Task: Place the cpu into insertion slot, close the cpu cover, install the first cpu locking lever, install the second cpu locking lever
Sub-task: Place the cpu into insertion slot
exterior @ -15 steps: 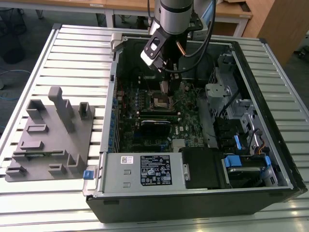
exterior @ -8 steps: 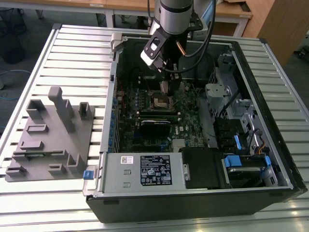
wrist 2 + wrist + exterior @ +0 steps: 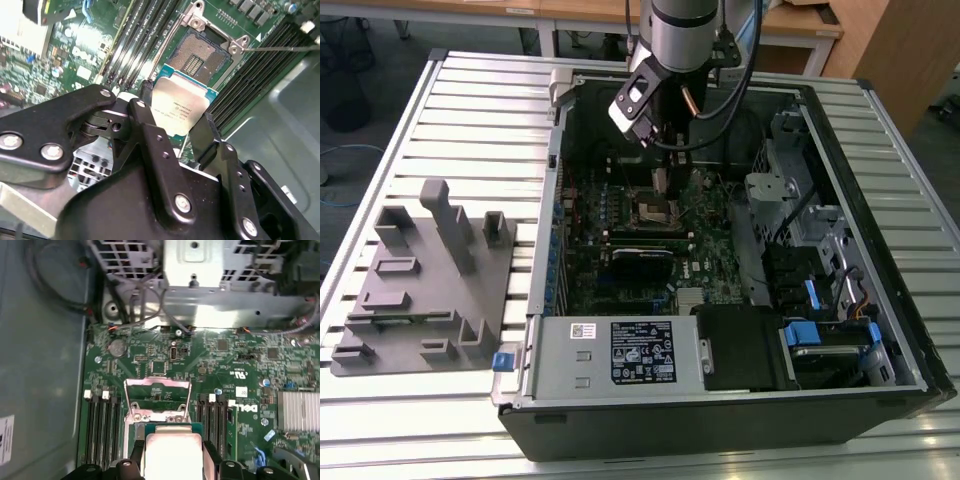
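My gripper (image 3: 175, 120) is shut on the cpu (image 3: 182, 111), a small silver-grey square chip pinched by its edges between the black fingers (image 3: 145, 117). It hangs tilted just above and short of the insertion slot (image 3: 200, 55), whose dark pin field lies bare inside a silver rim. In the first wrist view the cpu (image 3: 172, 455) sits between the fingertips, and the cpu cover (image 3: 157, 386) stands raised beyond it. A thin locking lever (image 3: 280, 48) sticks out from the slot's corner. In the exterior view the gripper (image 3: 660, 182) hovers over the insertion slot (image 3: 655, 210) inside the open case.
Memory slots (image 3: 132, 47) flank the socket on both sides. A grey labelled power supply box (image 3: 620, 350) lies along the case's near wall and a drive cage (image 3: 790, 200) stands at the exterior view's right. A grey fixture tray (image 3: 420, 280) rests outside on the slatted table (image 3: 470, 100).
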Robot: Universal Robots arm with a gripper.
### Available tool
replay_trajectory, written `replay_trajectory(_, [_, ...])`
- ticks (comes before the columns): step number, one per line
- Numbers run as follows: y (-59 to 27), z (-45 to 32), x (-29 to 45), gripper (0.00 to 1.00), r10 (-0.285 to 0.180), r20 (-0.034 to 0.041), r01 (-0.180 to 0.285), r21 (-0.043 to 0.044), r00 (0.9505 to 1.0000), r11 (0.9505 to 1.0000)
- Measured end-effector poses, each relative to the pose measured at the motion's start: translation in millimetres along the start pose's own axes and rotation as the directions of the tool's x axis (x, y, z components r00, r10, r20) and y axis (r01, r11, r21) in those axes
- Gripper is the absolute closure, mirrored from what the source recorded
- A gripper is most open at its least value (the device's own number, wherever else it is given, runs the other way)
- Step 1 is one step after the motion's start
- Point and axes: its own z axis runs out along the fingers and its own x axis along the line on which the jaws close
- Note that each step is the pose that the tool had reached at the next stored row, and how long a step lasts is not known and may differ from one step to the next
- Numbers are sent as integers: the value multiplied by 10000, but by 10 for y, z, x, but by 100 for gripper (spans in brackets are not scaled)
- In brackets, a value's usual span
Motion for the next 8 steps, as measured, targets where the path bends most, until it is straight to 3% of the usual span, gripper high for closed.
replay_trajectory(6, [-1,2,0,46,168,16,-168,2,9999,9999])
replay_trajectory(8, [-2,12,0,46,171,13,-171,100,9999,9998])
